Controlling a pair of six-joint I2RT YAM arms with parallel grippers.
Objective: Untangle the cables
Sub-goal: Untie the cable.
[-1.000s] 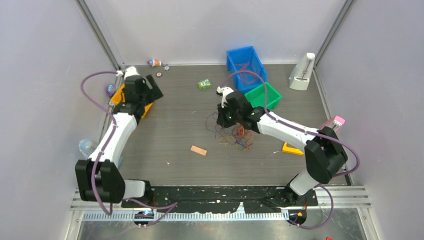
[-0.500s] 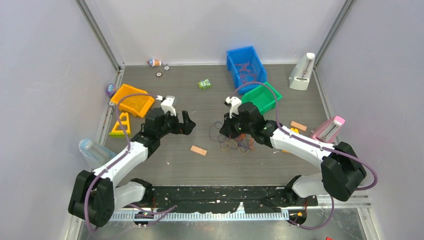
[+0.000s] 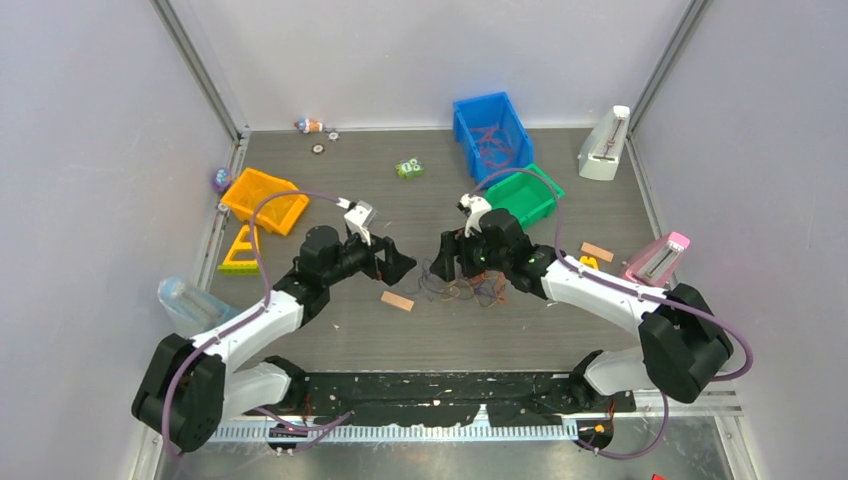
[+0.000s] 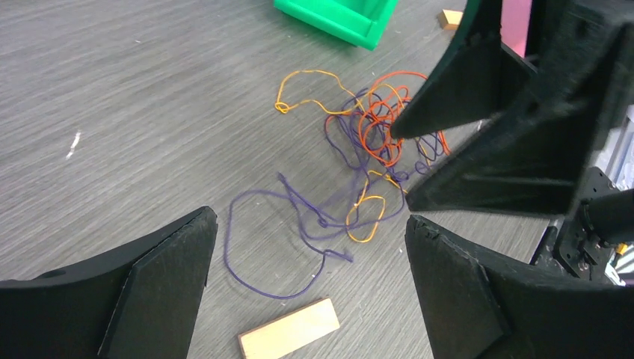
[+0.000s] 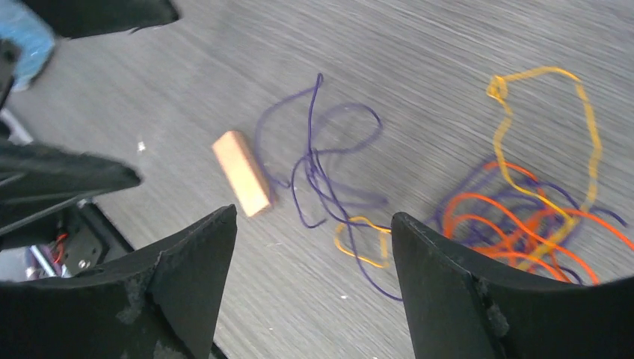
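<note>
Cables (image 3: 465, 288): we saw them tangled mid-worktop, clear of every edge.
Left fingers (image 4: 157, 292): spread wide, empty.
Right fingers (image 5: 448, 292): spread wide, empty.
Advice: we judged each should pinch a different strand.

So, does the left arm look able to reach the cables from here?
Probably yes. The left gripper hangs open right over the purple loop of the cables, nothing covering it; the wooden block lies beside it. The right gripper hovers open close by, which could crowd the grasp.
</note>
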